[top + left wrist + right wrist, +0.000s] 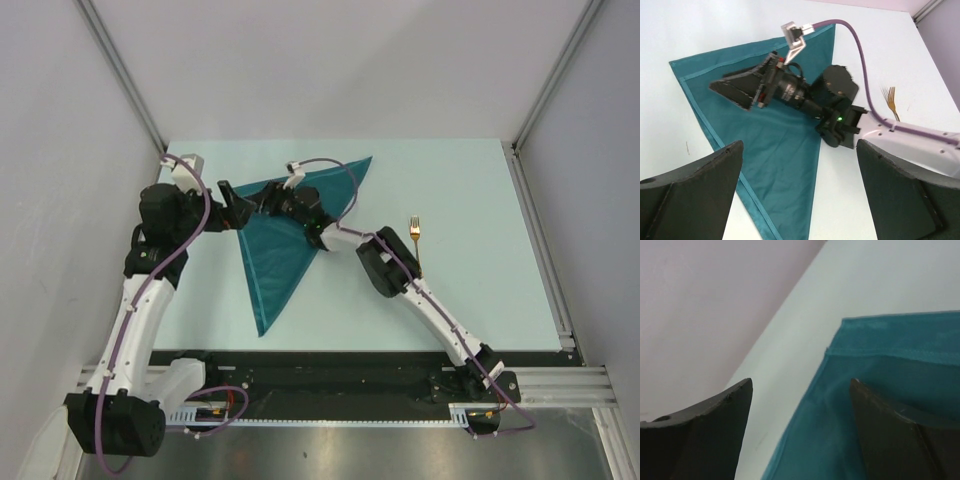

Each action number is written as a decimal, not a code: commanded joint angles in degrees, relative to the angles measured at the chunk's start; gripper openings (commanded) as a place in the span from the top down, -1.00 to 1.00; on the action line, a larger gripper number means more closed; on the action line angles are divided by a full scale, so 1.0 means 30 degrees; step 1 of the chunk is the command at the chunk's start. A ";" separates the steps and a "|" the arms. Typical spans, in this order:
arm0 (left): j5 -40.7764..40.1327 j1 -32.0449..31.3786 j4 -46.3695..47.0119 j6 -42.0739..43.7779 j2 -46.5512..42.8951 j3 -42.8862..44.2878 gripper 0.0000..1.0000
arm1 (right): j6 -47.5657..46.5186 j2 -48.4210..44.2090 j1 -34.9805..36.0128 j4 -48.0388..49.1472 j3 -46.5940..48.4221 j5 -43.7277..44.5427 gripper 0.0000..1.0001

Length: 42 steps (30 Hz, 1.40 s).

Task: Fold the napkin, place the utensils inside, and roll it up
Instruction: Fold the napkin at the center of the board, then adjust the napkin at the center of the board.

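Note:
The dark teal napkin (280,262) lies folded into a triangle on the table, its long point toward the near edge. It also shows in the left wrist view (780,150) and the right wrist view (890,365). My right gripper (264,200) is open and low over the napkin's far-left corner. In its own view (800,430) one finger is over bare table and the other over cloth, and it holds nothing. My left gripper (232,203) is open and empty just left of that corner, and in its own view (800,190) it faces the right gripper (737,90). The gold fork (414,232) lies on the table to the right, apart from the napkin, and shows in the left wrist view (891,100).
The pale table (470,190) is closed in by white walls with metal posts at the back corners. A metal rail (540,385) runs along the near edge by the arm bases. The right arm's purple cable (860,55) arches over the napkin's far corner.

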 commanded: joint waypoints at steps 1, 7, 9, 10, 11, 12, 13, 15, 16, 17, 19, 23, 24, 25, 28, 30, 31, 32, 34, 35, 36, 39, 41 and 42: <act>0.0203 0.0161 0.0902 -0.0257 0.0146 -0.0426 -0.99 | 0.0496 -0.4763 -0.1353 0.3086 -0.4998 -0.1940 -0.68; -0.1662 -0.0218 0.0816 -0.0316 0.0761 -0.0719 -0.98 | -0.0381 -1.1229 -0.3722 0.2100 -1.2085 -0.3814 -0.68; -0.3041 -0.1383 0.0289 -0.0258 0.0995 -0.0720 -0.97 | -0.0499 -1.2701 -0.4516 0.1600 -1.3675 -0.4545 -0.67; -0.4093 -0.1943 0.0171 -0.0228 0.1025 -0.0807 -0.96 | -0.0790 -1.3811 -0.5332 0.0466 -1.4900 -0.4724 -0.67; -0.4684 -0.3108 -0.0120 -0.0257 0.1112 -0.0924 -0.96 | -0.1083 -1.4373 -0.5746 -0.0155 -1.5348 -0.4899 -0.66; -0.5125 -0.3700 -0.0268 -0.0431 0.1113 -0.1012 -0.96 | -0.1347 -1.4785 -0.6098 -0.0886 -1.5758 -0.4930 -0.65; -0.5854 -0.4286 -0.0385 -0.0578 0.1229 -0.1332 -0.96 | -0.1582 -1.5253 -0.6537 -0.2576 -1.6081 -0.4930 -0.64; -0.6474 -0.5607 -0.0620 -0.1190 0.1230 -0.1802 -0.93 | -0.2023 -1.5288 -0.7709 -0.4602 -1.6056 -0.5336 -0.60; -0.6709 -0.5929 -0.0621 -0.1485 0.1114 -0.2471 -0.92 | -0.2052 -1.5200 -0.8061 -0.5107 -1.5968 -0.5602 -0.54; -0.7001 -0.6397 -0.0563 -0.1807 0.1055 -0.2884 -0.90 | -0.2024 -1.4880 -0.8703 -0.5489 -1.5735 -0.5923 -0.50; -0.7092 -0.6781 -0.0212 -0.2774 0.0851 -0.4139 -0.84 | -0.2139 -1.4440 -0.9205 -0.6690 -1.5383 -0.6540 -0.41; -0.7092 -0.7251 0.0082 -0.4412 0.1053 -0.5815 -0.71 | -0.3193 -1.3210 -0.9997 -0.8770 -1.3891 -0.6426 -0.33; -0.7092 -0.7280 0.0111 -0.4649 0.1084 -0.6108 -0.68 | -0.3369 -1.2772 -1.0230 -0.9267 -1.3307 -0.6367 -0.32; -0.7092 -0.7309 0.0054 -0.4884 0.1113 -0.6633 -0.68 | -0.3371 -1.2449 -1.0349 -0.9417 -1.3069 -0.6337 -0.29; -0.7092 -0.7339 -0.0180 -0.5588 0.0763 -0.7338 -0.63 | -0.3079 -1.1510 -1.0760 -0.9623 -1.2190 -0.6570 -0.23; -0.7968 -0.7339 -0.0619 -0.5881 0.0151 -0.7575 -0.57 | -0.2932 -1.1071 -1.0906 -0.9682 -1.1809 -0.6630 -0.22; -0.8029 -0.7368 -0.0766 -0.5940 -0.0057 -0.7836 -0.54 | -0.2845 -1.0663 -1.1023 -0.9769 -1.1401 -0.6572 -0.22; -0.8059 -0.7368 -0.0854 -0.6115 -0.0233 -0.7984 -0.50 | -0.2815 -1.0397 -1.1053 -0.9828 -1.1194 -0.6513 -0.21; -0.7594 -0.7368 -0.0738 -0.6321 -0.0439 -0.8480 -0.46 | -0.2872 -0.9697 -1.1140 -1.0325 -1.0261 -0.6396 -0.20; -0.7358 -0.7368 -0.0593 -0.6525 -0.0353 -0.8629 -0.43 | -0.2873 -0.9460 -1.1141 -1.0559 -0.9964 -0.6163 -0.19; -0.7298 -0.7368 -0.0563 -0.6672 -0.0149 -0.8775 -0.42 | -0.2873 -0.9225 -1.1199 -1.0880 -0.9642 -0.6045 -0.17; -0.6682 -0.7368 -0.0912 -0.6995 0.0117 -0.9419 -0.38 | -0.2552 -0.8434 -1.1317 -1.0972 -0.8879 -0.5605 -0.12; -0.6828 -0.7368 -0.1147 -0.7083 -0.0028 -0.9596 -0.37 | -0.2346 -0.7848 -1.1404 -1.1000 -0.8235 -0.5575 -0.11; -0.6829 -0.7368 -0.1380 -0.7083 -0.0145 -0.9771 -0.37 | -0.2346 -0.7614 -1.1405 -1.1088 -0.7972 -0.5546 -0.10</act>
